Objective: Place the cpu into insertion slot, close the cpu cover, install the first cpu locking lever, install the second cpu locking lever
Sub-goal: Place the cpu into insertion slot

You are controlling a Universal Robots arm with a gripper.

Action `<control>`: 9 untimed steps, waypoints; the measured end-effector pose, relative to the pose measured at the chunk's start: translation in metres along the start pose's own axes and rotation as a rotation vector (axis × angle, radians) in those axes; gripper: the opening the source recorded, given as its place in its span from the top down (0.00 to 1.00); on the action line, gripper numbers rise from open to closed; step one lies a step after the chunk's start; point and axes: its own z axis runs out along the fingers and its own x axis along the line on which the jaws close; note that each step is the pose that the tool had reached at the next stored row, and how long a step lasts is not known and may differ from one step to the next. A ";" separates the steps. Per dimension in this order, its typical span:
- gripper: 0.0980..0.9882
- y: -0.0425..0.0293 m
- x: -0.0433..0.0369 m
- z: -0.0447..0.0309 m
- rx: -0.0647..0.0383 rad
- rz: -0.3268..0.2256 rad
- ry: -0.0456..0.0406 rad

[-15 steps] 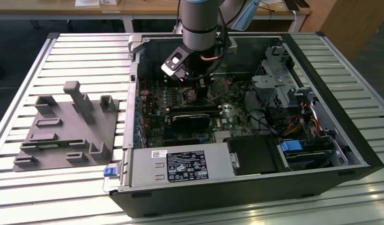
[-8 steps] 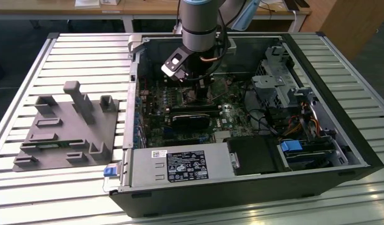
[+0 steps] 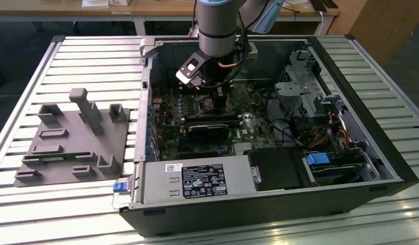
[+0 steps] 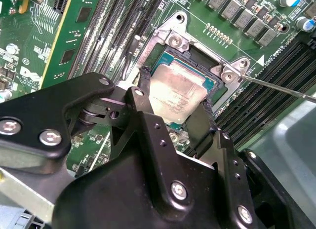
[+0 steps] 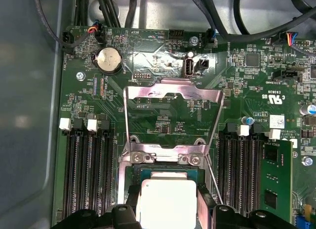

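Between the hand's point(image 4: 177, 92) pinching fingers point(image 4: 200, 125), the cpu point(image 4: 178, 87) meets the insertion slot point(image 4: 193, 52).

A slatted silver-grey worktop point(image 3: 93, 56) is carrying two things. An open black computer case point(image 3: 264, 212) is lying on its side across the middle and the exterior view's right, its inside facing up. A grey moulded fixture plate point(image 3: 60, 148) with upright posts is sitting just beside it, toward the exterior view's left.
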 end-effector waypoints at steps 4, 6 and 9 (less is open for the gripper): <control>0.49 0.0000 0.0000 0.0000 0.000 0.000 0.0000; 0.43 0.0000 0.0000 0.0001 0.000 0.000 0.0000; 0.36 0.0000 0.0002 0.0003 0.000 0.000 0.0002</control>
